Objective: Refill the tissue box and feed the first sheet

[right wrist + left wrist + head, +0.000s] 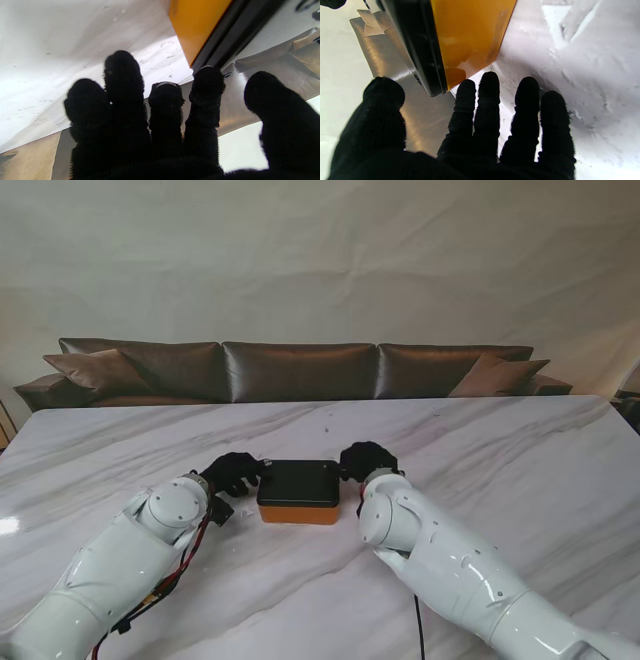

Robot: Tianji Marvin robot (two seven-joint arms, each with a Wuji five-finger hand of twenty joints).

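light: soft, even daylight | glare: pale patch on the glossy white marble bench (8, 525) at my left | wrist views: black-gloved fingers (489, 100) silhouetted, bench overexposed, slightly blurred

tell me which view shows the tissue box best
The stand view: the whole tissue box shows, black lid over orange base, between the left robot hand and right robot hand. Each wrist view shows only one corner, very close.

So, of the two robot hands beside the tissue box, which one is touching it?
Both. The right robot hand: one fingertip rests at the tissue box black lid's corner. The left robot hand has fingers spread, one touching the box.
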